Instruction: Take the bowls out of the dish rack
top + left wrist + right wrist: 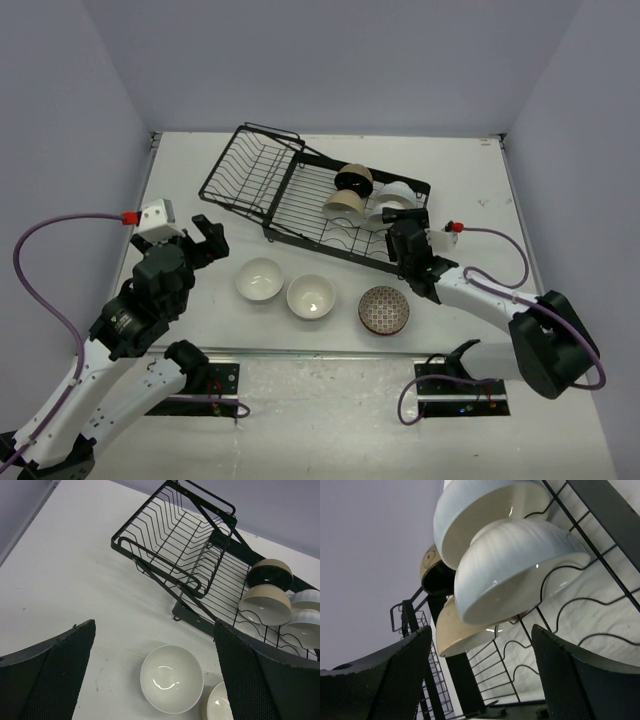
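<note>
The black wire dish rack lies across the far middle of the table. Its flat wavy section holds a black-inside bowl, a beige bowl and two white bowls, all on edge. Two white bowls and a brown scale-patterned bowl sit upright on the table in front. My left gripper is open and empty, above and left of the nearer white bowl. My right gripper is open and empty at the rack's front right, pointing at the front white bowl and the beige bowl.
The rack's tilted basket section is empty. Grey walls close off the back and both sides. A purple cable loops off the left arm, and another trails by the right arm.
</note>
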Motion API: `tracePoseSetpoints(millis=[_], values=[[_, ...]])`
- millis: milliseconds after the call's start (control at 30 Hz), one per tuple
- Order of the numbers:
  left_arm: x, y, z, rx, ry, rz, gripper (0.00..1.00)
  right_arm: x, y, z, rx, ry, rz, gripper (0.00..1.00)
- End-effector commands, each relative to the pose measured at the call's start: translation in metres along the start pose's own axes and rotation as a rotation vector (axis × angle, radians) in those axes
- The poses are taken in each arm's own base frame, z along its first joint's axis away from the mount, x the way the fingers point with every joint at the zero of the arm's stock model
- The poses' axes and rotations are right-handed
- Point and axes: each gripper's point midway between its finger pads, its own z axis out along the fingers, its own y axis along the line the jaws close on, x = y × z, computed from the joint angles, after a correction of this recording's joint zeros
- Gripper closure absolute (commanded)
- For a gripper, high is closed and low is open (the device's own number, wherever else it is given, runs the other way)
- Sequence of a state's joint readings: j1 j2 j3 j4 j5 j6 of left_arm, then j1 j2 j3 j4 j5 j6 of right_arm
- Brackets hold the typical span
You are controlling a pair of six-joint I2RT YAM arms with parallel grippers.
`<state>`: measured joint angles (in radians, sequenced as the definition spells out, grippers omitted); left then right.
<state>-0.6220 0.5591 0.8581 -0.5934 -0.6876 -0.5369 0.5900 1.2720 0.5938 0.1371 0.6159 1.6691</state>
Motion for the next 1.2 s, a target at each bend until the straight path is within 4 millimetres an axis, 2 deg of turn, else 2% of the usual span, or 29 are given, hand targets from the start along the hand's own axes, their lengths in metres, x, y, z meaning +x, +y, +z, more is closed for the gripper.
tracePoseSetpoints(millis=[0, 33, 67, 200, 267, 433, 500, 533, 567, 733, 833, 900, 967, 1067, 1167], values=[[-0.002, 0.001, 0.001, 0.003, -0.010, 0.018, 0.00, -0.009, 0.035, 0.014, -0.139, -0.057, 0.007, 0.20], [-0.001, 0.000, 0.001, 0.008, -0.009, 0.019, 0.00, -0.006, 0.042, 0.016, -0.146, -0.045, -0.001, 0.20], [-0.001, -0.001, 0.001, 0.012, -0.010, 0.020, 0.00, -0.004, 0.040, 0.023, -0.141, -0.045, -0.013, 0.20], [-0.001, -0.002, 0.001, 0.021, -0.008, 0.021, 0.00, 0.002, 0.039, 0.031, -0.171, -0.032, -0.014, 0.22], [-0.001, -0.003, 0.000, 0.026, -0.007, 0.022, 0.00, 0.004, 0.034, 0.035, -0.180, -0.032, 0.011, 0.26], [-0.001, -0.004, 0.000, 0.037, -0.008, 0.022, 0.00, 0.004, 0.028, 0.041, -0.200, -0.048, 0.044, 0.44], [0.000, -0.004, 0.000, 0.038, -0.007, 0.026, 0.00, 0.005, 0.026, 0.044, -0.200, -0.053, 0.046, 0.56], [-0.001, -0.005, 0.000, 0.042, -0.008, 0.024, 0.00, 0.004, 0.025, 0.044, -0.197, -0.055, 0.050, 0.67], [-0.001, -0.004, 0.000, 0.040, -0.011, 0.023, 0.00, 0.004, 0.025, 0.045, -0.198, -0.058, 0.053, 0.70], [-0.001, -0.006, 0.000, 0.046, -0.009, 0.026, 0.00, 0.005, 0.018, 0.048, -0.182, -0.063, 0.044, 0.72], [-0.001, -0.006, 0.000, 0.047, -0.008, 0.027, 0.00, 0.004, 0.016, 0.049, -0.173, -0.072, 0.043, 0.80], [-0.001, -0.006, 0.000, 0.050, -0.007, 0.028, 0.00, 0.003, 0.013, 0.051, -0.168, -0.078, 0.037, 0.80], [0.000, -0.007, 0.000, 0.053, -0.006, 0.028, 0.00, 0.002, 0.012, 0.051, -0.165, -0.087, 0.032, 0.86], [0.000, -0.007, 0.000, 0.055, -0.004, 0.030, 0.00, -0.001, 0.011, 0.052, -0.162, -0.103, 0.032, 0.90], [0.000, -0.009, 0.001, 0.061, -0.003, 0.031, 0.00, -0.004, 0.011, 0.052, -0.161, -0.120, 0.032, 1.00]])
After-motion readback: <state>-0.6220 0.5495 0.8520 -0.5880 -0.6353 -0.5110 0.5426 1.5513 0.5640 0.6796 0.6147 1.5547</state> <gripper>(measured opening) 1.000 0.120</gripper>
